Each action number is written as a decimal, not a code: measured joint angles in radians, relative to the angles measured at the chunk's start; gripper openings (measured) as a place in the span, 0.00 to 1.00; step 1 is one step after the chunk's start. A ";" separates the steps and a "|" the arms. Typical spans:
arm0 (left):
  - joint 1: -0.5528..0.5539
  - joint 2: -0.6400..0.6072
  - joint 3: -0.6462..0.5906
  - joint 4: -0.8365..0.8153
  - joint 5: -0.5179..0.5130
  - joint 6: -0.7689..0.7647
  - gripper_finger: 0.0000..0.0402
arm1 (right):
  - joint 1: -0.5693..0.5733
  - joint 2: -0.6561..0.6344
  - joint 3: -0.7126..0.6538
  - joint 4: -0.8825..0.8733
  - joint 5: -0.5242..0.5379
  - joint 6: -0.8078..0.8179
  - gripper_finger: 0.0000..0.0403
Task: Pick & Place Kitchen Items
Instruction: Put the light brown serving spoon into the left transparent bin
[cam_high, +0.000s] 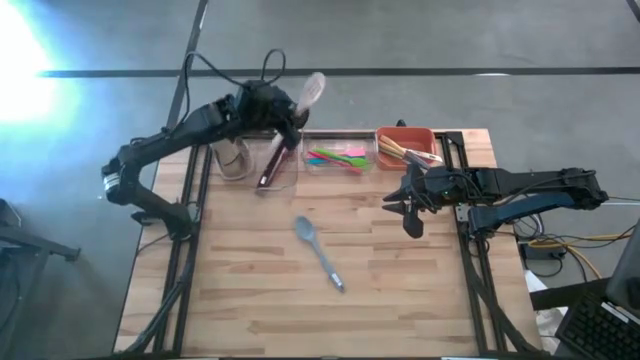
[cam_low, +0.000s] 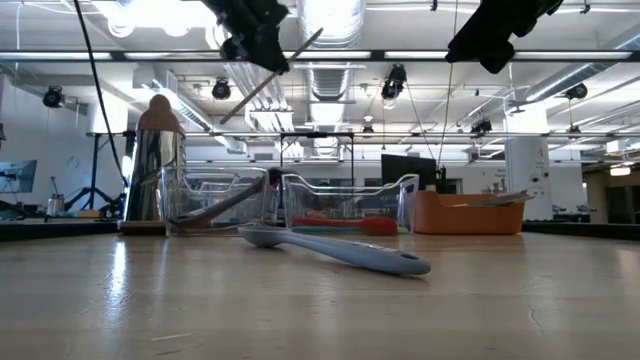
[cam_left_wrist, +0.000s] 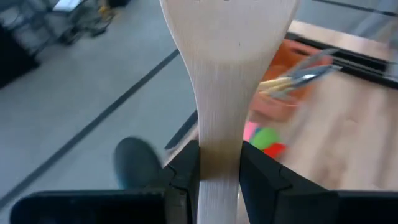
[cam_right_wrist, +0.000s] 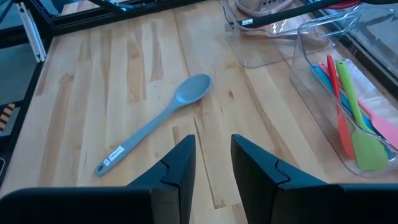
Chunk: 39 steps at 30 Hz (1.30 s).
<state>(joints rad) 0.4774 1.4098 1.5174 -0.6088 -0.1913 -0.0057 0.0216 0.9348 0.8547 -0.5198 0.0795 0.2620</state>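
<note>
Blue spoon (cam_low: 335, 250): nearest the low camera, lying flat on the bare middle of the counter (cam_high: 250, 300), bowl toward the bins, handle slanting toward the front edge; touched by neither arm.
Left pincer (cam_left_wrist: 219, 180): clamped on the handle of the wooden spatula (cam_left_wrist: 227, 74), fingers (cam_left_wrist: 186, 171) pressed to both sides; raised high above the far left corner of the counter.
Wooden spatula: held aloft, its broad blade pointing up and away beyond the counter's far edge — clear of every bin.
Left clear bin (cam_high: 270, 165): just below that pincer; a dark-handled utensil leans inside, possibly a ladle, though the view is poor.
Middle clear bin (cam_high: 340, 157): beside it, holding pink, green, red and blue silicone utensils (cam_right_wrist: 354, 118).
Orange bin (cam_high: 405, 145): far right, with pale-handled utensils sticking out.
Right pincer (cam_right_wrist: 211, 168): jaws parted, holding nothing — hovering over the counter's right side, near the orange bin.
</note>
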 joint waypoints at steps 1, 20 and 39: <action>0.023 0.005 -0.001 -0.001 0.000 -0.013 0.22 | 0.000 0.000 0.000 0.000 0.000 0.000 0.23; 0.219 0.017 -0.353 0.253 0.083 -0.128 0.22 | 0.000 0.000 0.000 -0.008 0.000 0.018 0.27; 0.278 0.017 -0.528 0.318 0.146 -0.255 0.22 | 0.000 0.000 0.000 -0.008 0.000 0.015 0.24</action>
<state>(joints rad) 0.7558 1.4265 0.9898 -0.2909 -0.0458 -0.2607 0.0216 0.9348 0.8547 -0.5274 0.0795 0.2772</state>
